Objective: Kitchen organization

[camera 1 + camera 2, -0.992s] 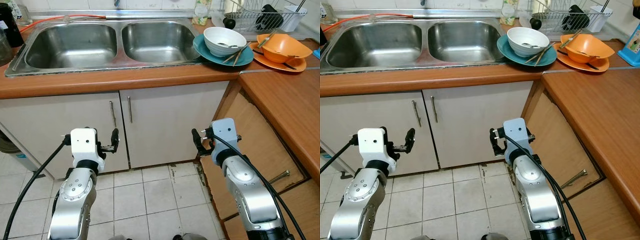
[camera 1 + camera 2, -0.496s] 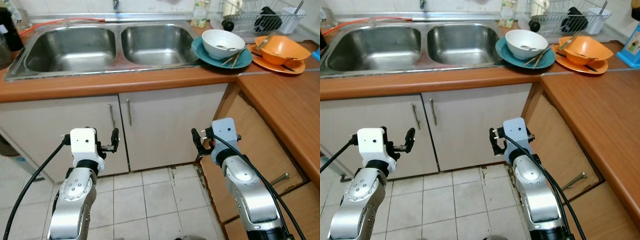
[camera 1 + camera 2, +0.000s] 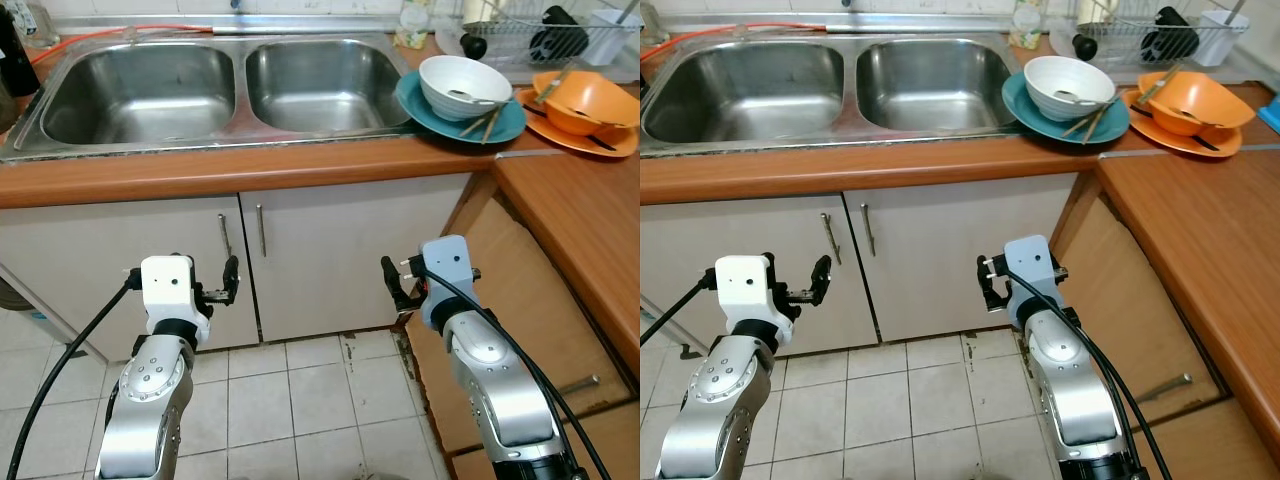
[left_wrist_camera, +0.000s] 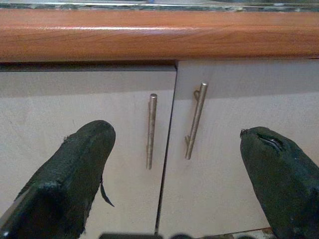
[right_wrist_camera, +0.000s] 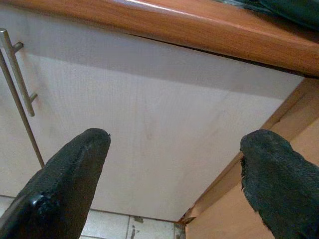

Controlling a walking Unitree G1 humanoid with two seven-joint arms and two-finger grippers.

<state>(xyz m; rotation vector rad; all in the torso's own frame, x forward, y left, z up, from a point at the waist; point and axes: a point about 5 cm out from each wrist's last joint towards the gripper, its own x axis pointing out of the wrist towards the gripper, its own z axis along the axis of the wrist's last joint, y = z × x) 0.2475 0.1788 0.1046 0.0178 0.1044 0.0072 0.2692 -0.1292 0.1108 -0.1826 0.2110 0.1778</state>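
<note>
Waiting at two o'clock, white bowl (image 3: pixel 465 86) on teal plate (image 3: pixel 505 122) looks untouched; left gripper (image 4: pixel 174 174) and right gripper (image 5: pixel 172 169) both spread, empty

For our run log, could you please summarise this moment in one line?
left claw: open, idle | right claw: open, idle | both facing cabinet doors | dishes on counter untouched

Both arms raised forward at equal height, elbows bent. Left gripper (image 4: pixel 174 169) fingers spread wide, holding nothing. Right gripper (image 5: pixel 174 174) likewise spread, nothing held.
</note>
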